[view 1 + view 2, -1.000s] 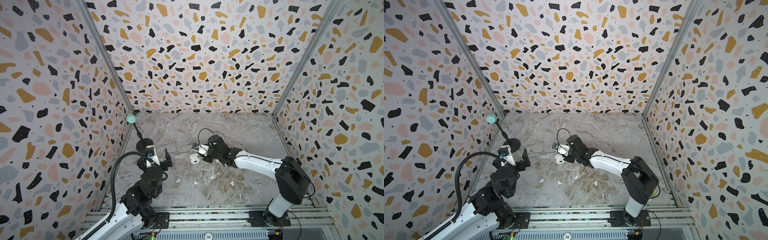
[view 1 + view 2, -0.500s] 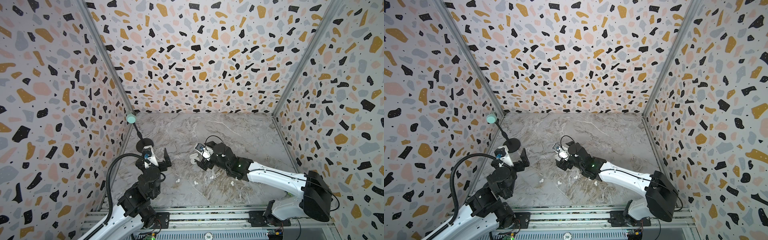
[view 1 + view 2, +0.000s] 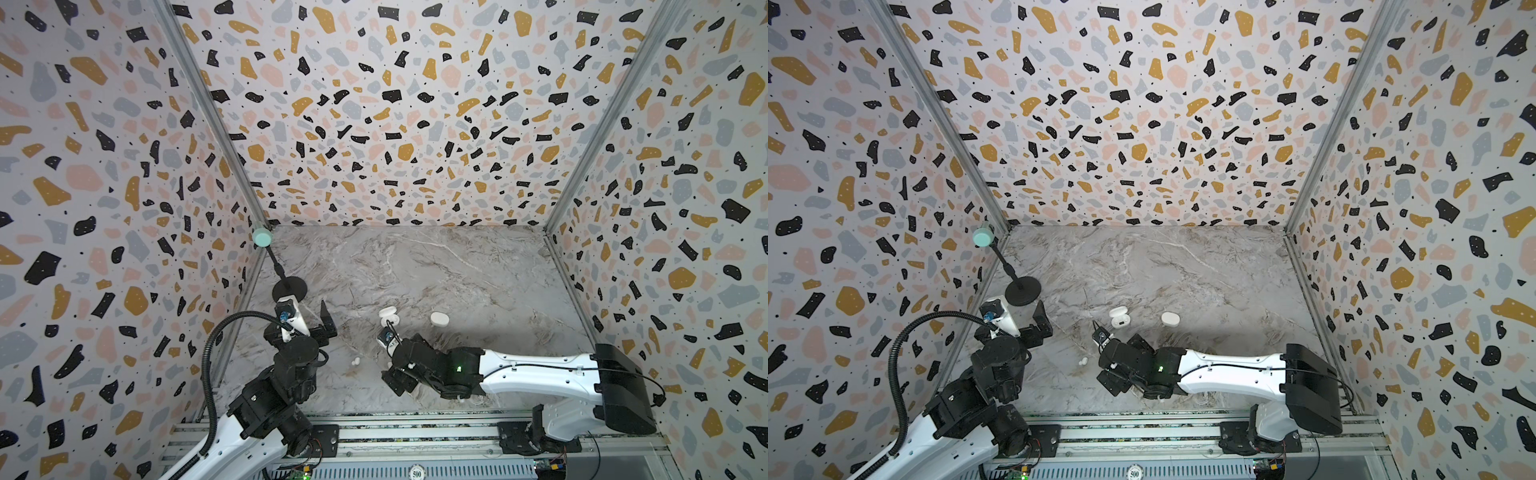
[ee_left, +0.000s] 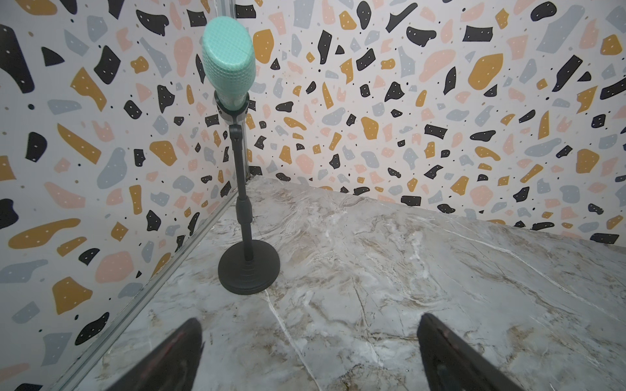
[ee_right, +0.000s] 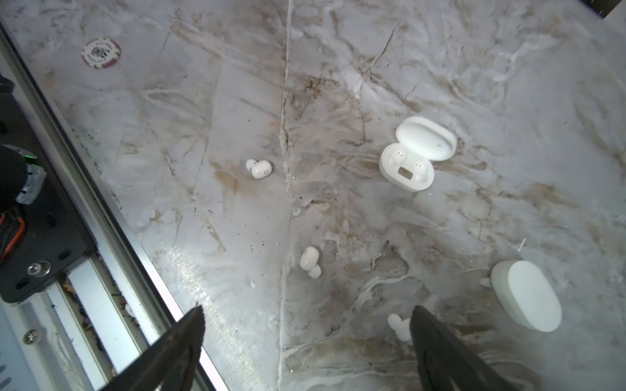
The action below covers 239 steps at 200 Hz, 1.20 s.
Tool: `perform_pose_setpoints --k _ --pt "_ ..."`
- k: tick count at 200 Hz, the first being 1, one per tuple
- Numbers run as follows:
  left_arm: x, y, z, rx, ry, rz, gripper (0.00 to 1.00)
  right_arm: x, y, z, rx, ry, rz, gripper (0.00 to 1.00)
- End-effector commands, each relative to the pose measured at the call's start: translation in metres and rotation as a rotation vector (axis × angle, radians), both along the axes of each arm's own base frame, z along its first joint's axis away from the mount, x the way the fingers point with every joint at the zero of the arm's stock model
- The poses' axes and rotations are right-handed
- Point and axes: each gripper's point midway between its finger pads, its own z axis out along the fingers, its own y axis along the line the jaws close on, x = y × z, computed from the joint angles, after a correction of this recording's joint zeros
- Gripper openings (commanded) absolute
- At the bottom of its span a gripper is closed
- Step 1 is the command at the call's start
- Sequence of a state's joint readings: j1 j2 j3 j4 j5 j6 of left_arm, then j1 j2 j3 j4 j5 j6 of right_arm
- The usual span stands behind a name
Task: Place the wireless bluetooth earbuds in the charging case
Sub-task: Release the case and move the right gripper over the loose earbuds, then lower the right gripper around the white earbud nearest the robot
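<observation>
Step in hand (judged): reaching for a loose bud. Nothing is seated yet, as both wells of the open charging case (image 5: pixel 415 185) look bare.

Right gripper (image 5: pixel 306 309): jaws spread wide with nothing between them. It hovers over the marble near the open charging case, on the side toward the robot bases.

Earbuds: three show in the right wrist view, all on the table and outside the open charging case.
- First bud (image 5: pixel 310 260): near the open charging case, just ahead of the gap between the fingertips and roughly centred on it.
- Second bud (image 5: pixel 396 325): partly hidden by one finger, just beside it. Whether they touch, I cannot tell.
- Third bud (image 5: pixel 259 168): farther from the open charging case and well apart from the pincer.
- Fourth: not found.

Closed case (image 5: pixel 525 294): near the open charging case, lid down.

Left gripper (image 4: pixel 310 318): jaws spread and empty, well apart from the open charging case, facing the microphone stand (image 4: pixel 249 270).

Next move (judged): come straight down over the first bud and close gently across its body. It is small and smooth, so it is likely to squirt out if caught off-centre.
</observation>
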<state>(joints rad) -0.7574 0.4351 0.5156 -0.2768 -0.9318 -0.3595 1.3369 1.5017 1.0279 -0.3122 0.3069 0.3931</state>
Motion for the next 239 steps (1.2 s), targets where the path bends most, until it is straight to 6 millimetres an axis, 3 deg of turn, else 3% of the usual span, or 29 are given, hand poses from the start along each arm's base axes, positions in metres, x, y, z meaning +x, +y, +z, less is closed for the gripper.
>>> perform_pose_setpoints --k 1,35,101,118,239 --pt "0.001 0.000 0.001 -0.018 -0.018 0.003 1.00 -0.010 0.005 -0.002 0.041 0.116 -0.078 0.87" --pt "0.004 -0.006 -0.001 -0.010 -0.009 -0.024 1.00 -0.016 0.016 -0.021 0.029 0.198 -0.110 0.78" --pt "0.006 -0.012 -0.001 -0.003 -0.006 -0.053 1.00 -0.012 0.025 -0.035 0.020 0.223 -0.151 0.62" --pt "0.006 -0.014 -0.001 -0.001 -0.004 -0.061 1.00 -0.007 0.026 -0.037 0.016 0.230 -0.162 0.52" --pt "0.008 -0.018 -0.001 0.004 0.000 -0.085 1.00 0.011 0.031 -0.055 0.006 0.266 -0.183 0.43"
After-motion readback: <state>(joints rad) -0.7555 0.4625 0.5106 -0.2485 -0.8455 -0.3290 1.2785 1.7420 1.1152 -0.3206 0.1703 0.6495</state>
